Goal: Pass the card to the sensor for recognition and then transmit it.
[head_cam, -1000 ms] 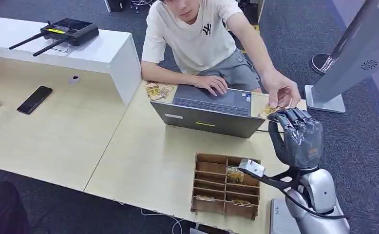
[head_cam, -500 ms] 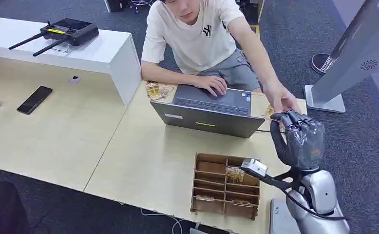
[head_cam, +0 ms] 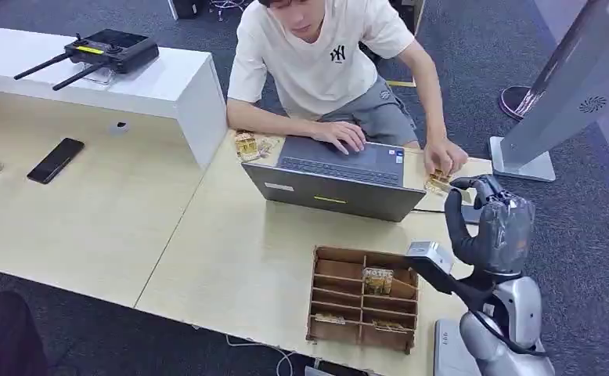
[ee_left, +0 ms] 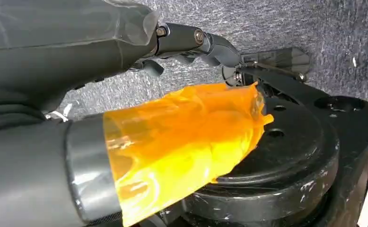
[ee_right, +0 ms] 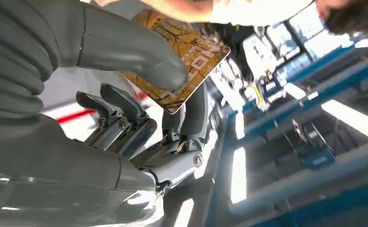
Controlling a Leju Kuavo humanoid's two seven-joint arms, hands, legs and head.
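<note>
Card (ee_right: 184, 56), gold-brown and patterned, sits pinched between the thumb and fingers (ee_right: 191, 113) of my right hand (head_cam: 493, 223), which is raised over the far right corner of the desk (head_cam: 231, 251). In the head view that hand hides part of the card from me. My left hand (ee_left: 78, 56) hangs low over the floor, an orange film across its thumb; whether its fingers are curled or spread I cannot tell.

My worry is the pinch: it catches the card near one edge, so a quick swing toward the sensor could twist it loose or tilt its face away from the reader.

A person's hand (head_cam: 445, 159) rests on a few more cards (head_cam: 437, 182) just beyond my fingers, close enough to be brushed. The open laptop (head_cam: 336, 176) stands beside my hand, and the wooden card organizer (head_cam: 362, 296) lies nearer to me. A slanted silver kiosk (head_cam: 571, 86) stands off the table's right end; the flat grey box right of the organizer is likely the sensor. A phone (head_cam: 55, 160) lies well apart on the left.
</note>
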